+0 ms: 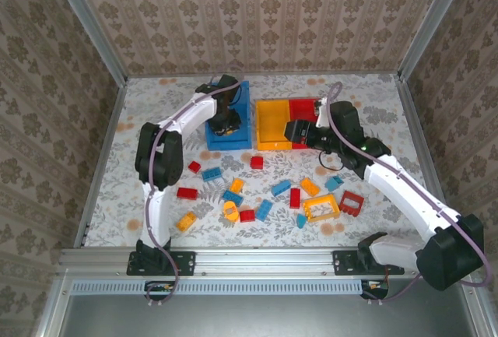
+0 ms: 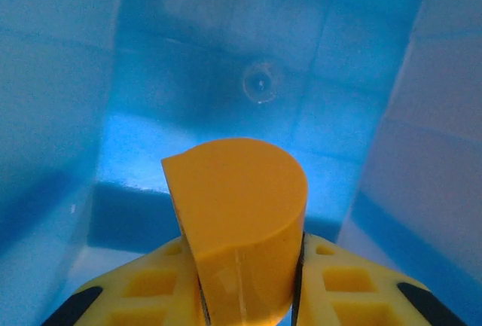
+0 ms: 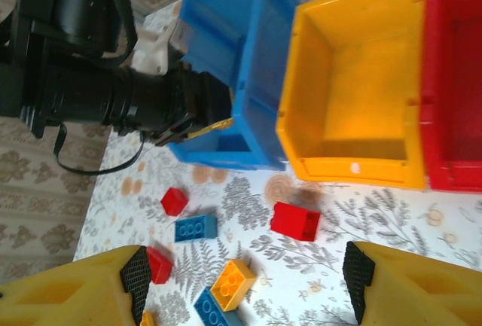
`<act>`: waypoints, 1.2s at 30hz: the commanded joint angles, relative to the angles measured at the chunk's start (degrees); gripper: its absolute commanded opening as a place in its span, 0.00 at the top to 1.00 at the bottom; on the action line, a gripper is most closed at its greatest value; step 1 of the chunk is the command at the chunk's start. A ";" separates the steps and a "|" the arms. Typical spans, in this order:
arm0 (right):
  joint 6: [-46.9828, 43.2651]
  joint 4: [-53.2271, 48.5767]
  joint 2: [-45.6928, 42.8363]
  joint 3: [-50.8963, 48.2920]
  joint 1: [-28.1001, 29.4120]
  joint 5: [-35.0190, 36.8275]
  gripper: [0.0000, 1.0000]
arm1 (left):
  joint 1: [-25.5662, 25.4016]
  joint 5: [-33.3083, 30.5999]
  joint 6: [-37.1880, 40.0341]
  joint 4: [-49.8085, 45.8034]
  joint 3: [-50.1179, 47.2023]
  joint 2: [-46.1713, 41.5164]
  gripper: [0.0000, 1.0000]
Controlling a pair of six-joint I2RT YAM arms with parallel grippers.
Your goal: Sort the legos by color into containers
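The left hand (image 2: 245, 296) is down inside the blue bin (image 2: 60, 115), its two fingers pinched on a rounded orange piece (image 2: 237, 205) that hangs just above the bin floor. So the step in hand looks like a drop-off, though to my eye the colour is wrong for this bin. The yellow bin (image 3: 354, 70) stands right beside it, a small gap between them, with the red bin (image 3: 452, 77) on its other side. I'd say the next move is letting go of the piece here in the blue bin.

The right hand (image 3: 246, 272) hovers well up near the front of the yellow bin, fingers spread wide with nothing between them, ready for a pick.

All three bins sit in a row toward the far edge of the counter (image 1: 140, 189). The loose legos (image 1: 281, 188), red, blue and orange, lie scattered from the middle toward the near edge, two open frames among them, so most of the sorting is not yet done.

The counter has a pale floral covering. Patterned wallpaper (image 1: 264, 10) closes it in on three sides, with metal posts (image 1: 85, 18) at the corners and a metal rail (image 1: 257, 258) along the near edge.
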 commanded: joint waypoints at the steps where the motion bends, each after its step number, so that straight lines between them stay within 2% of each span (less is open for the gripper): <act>1: 3.09 -5.22 -1.45 -0.65 -1.39 5.69 0.29 | -0.25 2.63 2.11 -1.77 1.64 0.61 0.67; 3: 5.18 -9.09 -1.45 -0.33 -2.57 9.05 0.30 | -0.37 2.85 1.77 -1.28 0.34 0.49 0.65; 7: 9.04 -11.21 -1.71 -1.87 -4.92 10.17 0.33 | -0.34 3.01 1.58 -0.43 -1.61 -0.23 0.61; 18: 9.88 -15.27 0.22 -0.03 -5.14 12.51 0.35 | -0.39 2.20 2.08 -1.65 -1.35 -2.17 0.48; 23: 10.40 -24.16 0.57 2.16 -5.20 14.76 0.38 | -0.34 1.17 1.60 -2.46 -1.80 -4.34 0.47; 27: 14.38 -31.69 0.48 3.22 -4.30 14.73 0.49 | -0.84 -0.60 0.40 -1.63 -5.08 -9.28 0.45; 32: 16.22 -31.13 2.37 2.31 0.14 14.20 0.50 | -1.83 -2.07 -0.15 1.37 -12.51 -17.69 0.41; 36: 12.68 -29.99 4.00 2.14 3.05 15.54 0.49 | -2.24 -1.80 0.65 2.12 -17.22 -24.38 0.42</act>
